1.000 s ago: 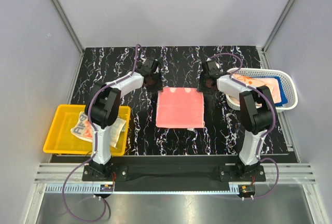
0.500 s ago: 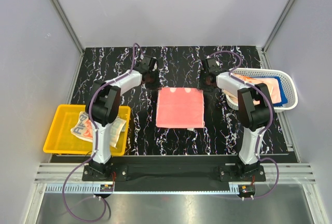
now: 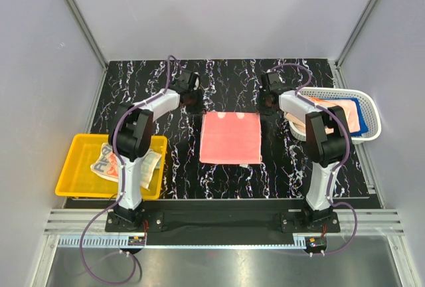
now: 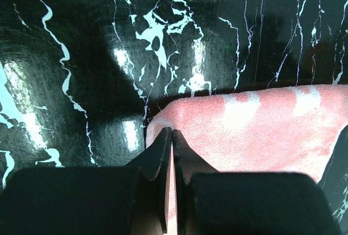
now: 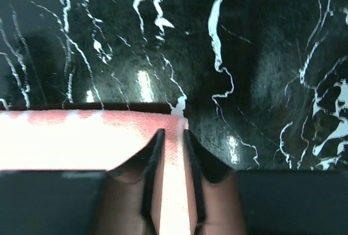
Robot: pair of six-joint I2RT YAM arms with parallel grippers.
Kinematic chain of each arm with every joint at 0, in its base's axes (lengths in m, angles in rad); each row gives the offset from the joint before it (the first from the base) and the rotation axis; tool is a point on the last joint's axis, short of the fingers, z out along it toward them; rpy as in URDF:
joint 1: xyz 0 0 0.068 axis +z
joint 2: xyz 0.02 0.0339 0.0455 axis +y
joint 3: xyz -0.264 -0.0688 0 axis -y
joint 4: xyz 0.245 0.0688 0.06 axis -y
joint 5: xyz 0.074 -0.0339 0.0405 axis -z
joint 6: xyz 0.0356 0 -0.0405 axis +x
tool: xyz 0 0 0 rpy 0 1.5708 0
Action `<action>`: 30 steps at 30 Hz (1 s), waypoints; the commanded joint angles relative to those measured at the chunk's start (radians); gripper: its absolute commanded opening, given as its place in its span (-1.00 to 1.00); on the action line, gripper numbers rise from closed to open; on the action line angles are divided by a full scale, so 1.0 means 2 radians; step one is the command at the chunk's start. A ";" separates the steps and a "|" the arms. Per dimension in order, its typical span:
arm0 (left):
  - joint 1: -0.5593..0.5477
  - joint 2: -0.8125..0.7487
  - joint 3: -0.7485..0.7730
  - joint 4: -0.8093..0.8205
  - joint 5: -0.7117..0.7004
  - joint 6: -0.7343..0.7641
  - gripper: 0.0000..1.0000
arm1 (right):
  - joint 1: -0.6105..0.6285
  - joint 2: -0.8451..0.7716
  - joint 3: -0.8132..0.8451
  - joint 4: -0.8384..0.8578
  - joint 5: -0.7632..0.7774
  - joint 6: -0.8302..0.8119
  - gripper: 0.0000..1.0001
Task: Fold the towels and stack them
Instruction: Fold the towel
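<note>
A salmon-pink towel (image 3: pixel 231 138) lies flat in the middle of the black marbled table. My left gripper (image 3: pixel 192 101) is at its far left corner. In the left wrist view the jaws (image 4: pixel 172 131) are pressed together on that corner of the towel (image 4: pixel 255 131). My right gripper (image 3: pixel 267 104) is at the far right corner. Its jaws (image 5: pixel 173 133) stand a narrow gap apart, with a strip of the towel (image 5: pixel 81 137) between them. A beige lettered towel (image 3: pixel 109 161) lies in the yellow bin. More towels, pale pink (image 3: pixel 332 111) and blue (image 3: pixel 358 111), sit in the white basket.
The yellow bin (image 3: pixel 76 167) stands at the near left, beside the left arm's base. The white mesh basket (image 3: pixel 332 91) stands at the right edge, behind the right arm. Grey walls close in the table on three sides.
Both grippers slid toward the towel's far corners. The left jaws closed fully on the left corner. The right jaws narrowed around the right corner. The towel has stayed flat.
</note>
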 commanded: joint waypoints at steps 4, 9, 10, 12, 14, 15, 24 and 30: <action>0.015 -0.003 0.018 0.030 0.039 -0.015 -1.00 | -0.017 0.007 0.034 0.001 -0.030 0.001 -0.69; 0.022 0.000 0.019 0.038 0.056 -0.025 -1.00 | -0.022 0.007 0.043 -0.009 -0.037 -0.002 -0.64; 0.022 0.000 0.020 0.038 0.057 -0.026 -1.00 | -0.021 0.007 0.043 -0.010 -0.037 -0.003 -0.41; 0.023 0.001 0.020 0.037 0.058 -0.025 -1.00 | -0.022 0.000 0.033 -0.008 -0.035 -0.003 -0.27; 0.023 0.001 0.018 0.038 0.059 -0.025 -1.00 | -0.022 -0.006 0.026 -0.006 -0.035 -0.001 -0.20; 0.024 0.002 0.018 0.038 0.058 -0.025 -1.00 | -0.022 -0.009 0.019 -0.003 -0.036 0.000 -0.20; 0.024 0.000 0.009 0.041 0.059 -0.026 -1.00 | -0.022 -0.005 -0.005 0.013 -0.062 0.024 -0.20; 0.025 -0.001 0.009 0.042 0.060 -0.025 -1.00 | -0.022 -0.001 -0.002 0.018 -0.066 0.029 -0.31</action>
